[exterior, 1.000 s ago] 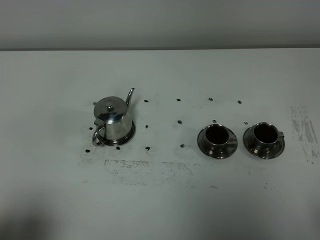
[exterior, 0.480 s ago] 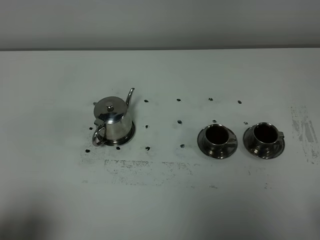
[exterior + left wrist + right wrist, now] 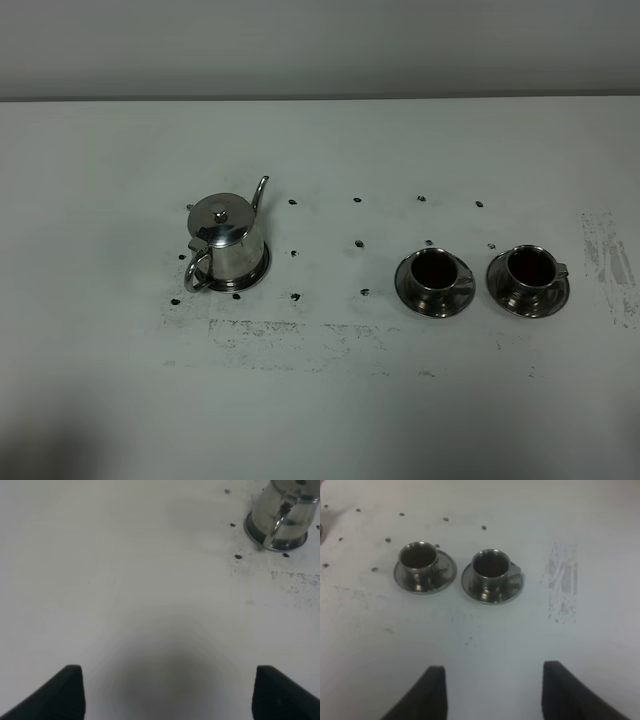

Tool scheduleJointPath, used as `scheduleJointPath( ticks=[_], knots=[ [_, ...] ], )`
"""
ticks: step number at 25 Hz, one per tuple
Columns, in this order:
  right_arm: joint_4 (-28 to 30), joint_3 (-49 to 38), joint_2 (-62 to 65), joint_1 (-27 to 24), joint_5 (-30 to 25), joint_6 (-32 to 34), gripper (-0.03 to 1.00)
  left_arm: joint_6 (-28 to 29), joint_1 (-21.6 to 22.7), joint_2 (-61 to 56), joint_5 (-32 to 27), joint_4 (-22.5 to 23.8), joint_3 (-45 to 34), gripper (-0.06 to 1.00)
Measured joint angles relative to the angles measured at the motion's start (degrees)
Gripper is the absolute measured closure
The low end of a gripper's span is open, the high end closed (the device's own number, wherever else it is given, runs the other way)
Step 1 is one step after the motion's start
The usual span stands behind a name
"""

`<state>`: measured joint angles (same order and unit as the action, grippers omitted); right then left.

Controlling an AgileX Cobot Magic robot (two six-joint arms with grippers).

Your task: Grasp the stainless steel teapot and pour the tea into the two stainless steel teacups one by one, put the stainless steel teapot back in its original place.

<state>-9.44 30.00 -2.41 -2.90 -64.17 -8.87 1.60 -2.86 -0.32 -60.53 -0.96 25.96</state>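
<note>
Left of centre, shiny squat steel teapot (image 3: 226,238) upright on its round steel coaster (image 3: 258,268); two small steel teacups (image 3: 436,268) (image 3: 530,267) on saucers; left gripper (image 3: 167,690) and right gripper (image 3: 492,692) both spread apart, empty.

Nothing to read anywhere here. The stainless steel teapot (image 3: 228,240) shows bare polished metal, no brand, no stamp that can be made out. Same for the two stainless steel teacups (image 3: 433,270) (image 3: 530,268) and their saucers: plain steel, no lettering. On the desk (image 3: 100,180) there are small dark dots (image 3: 357,200) in rows and scuffed black smudges (image 3: 260,335), but they form no letters, digits or signs. The wrist views give the same answer: no label, no number, no writing on anything in sight.
</note>
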Motion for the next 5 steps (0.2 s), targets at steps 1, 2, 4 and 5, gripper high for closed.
scheduleJointPath(
  ticks=[1, 2, 4, 5],
  knots=[
    [0.0, 0.0, 0.0, 0.0, 0.0, 0.0, 0.54, 0.0, 0.0, 0.0, 0.0, 0.0, 0.0, 0.28],
    [0.0, 0.0, 0.0, 0.0, 0.0, 0.0, 0.54, 0.0, 0.0, 0.0, 0.0, 0.0, 0.0, 0.28],
    [0.0, 0.0, 0.0, 0.0, 0.0, 0.0, 0.54, 0.0, 0.0, 0.0, 0.0, 0.0, 0.0, 0.28],
    [0.0, 0.0, 0.0, 0.0, 0.0, 0.0, 0.54, 0.0, 0.0, 0.0, 0.0, 0.0, 0.0, 0.28]
  ],
)
